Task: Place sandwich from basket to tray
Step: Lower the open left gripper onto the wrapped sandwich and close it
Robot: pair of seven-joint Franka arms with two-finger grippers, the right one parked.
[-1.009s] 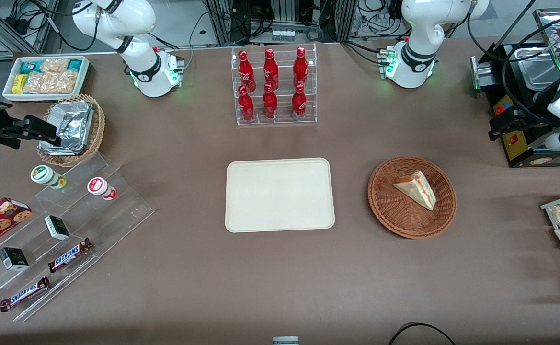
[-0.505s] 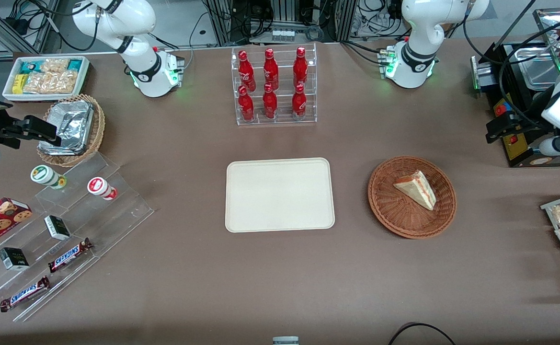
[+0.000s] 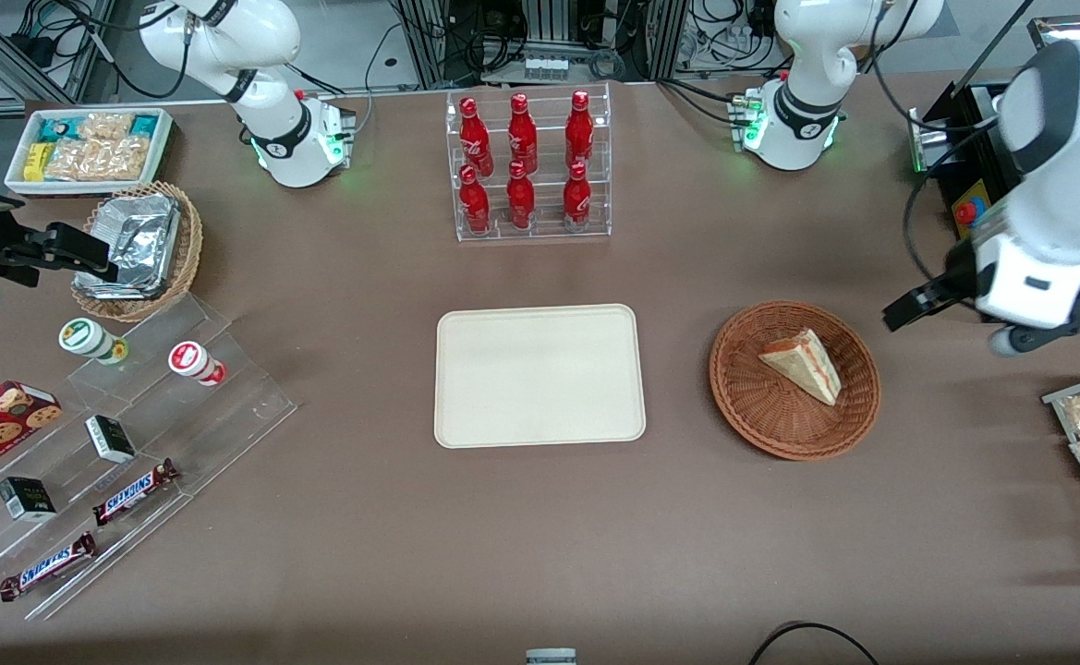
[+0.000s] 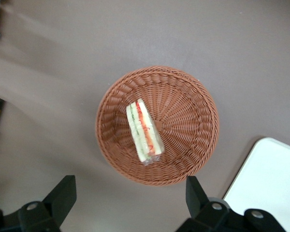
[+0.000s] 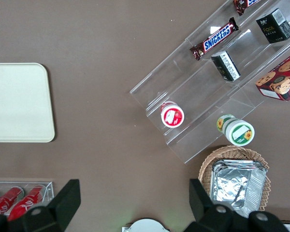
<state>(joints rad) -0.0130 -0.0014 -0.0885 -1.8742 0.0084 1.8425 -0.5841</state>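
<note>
Readable text: "SNICKERS" on 2 candy bars, upper bar [image 3: 134, 492] and lower bar [image 3: 47, 566], lying on the clear stepped display [image 3: 124, 443]. Same brand legible on one bar in the right wrist view. Other labels illegible.

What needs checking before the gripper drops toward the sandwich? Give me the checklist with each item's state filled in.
1. Sandwich lies in the basket, nothing on top of it: ok.
2. Gripper open, fingers wide apart: ok.
3. Gripper holds nothing: ok.
4. Gripper above the sandwich: not ok; in the front view the gripper hangs off the basket's rim, toward the working arm's end of the table.
5. Tray bare and ready for the sandwich: ok.
6. Fingers aligned with the wedge's flat bread faces: cannot tell.
</note>
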